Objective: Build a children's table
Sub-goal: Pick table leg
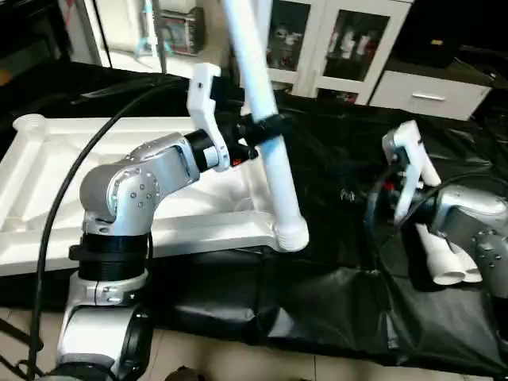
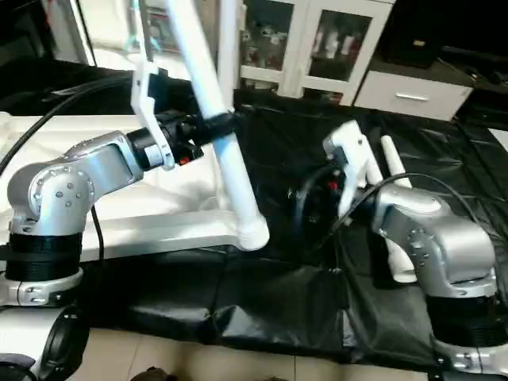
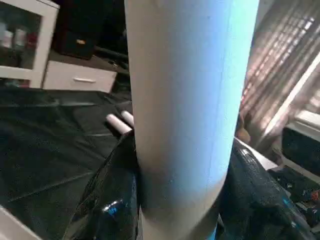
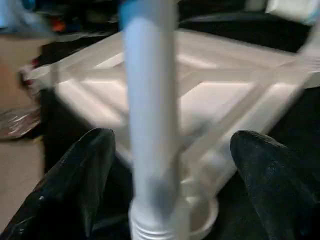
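Left pincer [image 1: 252,135] grips leg [image 1: 266,111]; black sheet [image 1: 341,230], cabinet [image 1: 333,40].

This looks like a room in a home or a home-like test space, set up for robot work. White cabinets with glass doors [image 1: 332,44] stand along the back wall with small items on their shelves, next to a low white drawer unit [image 1: 429,95]. A black plastic sheet [image 1: 333,182] is spread over the work surface, the floor [image 1: 238,361] below is pale tile, and slatted blinds [image 3: 280,65] let daylight in.
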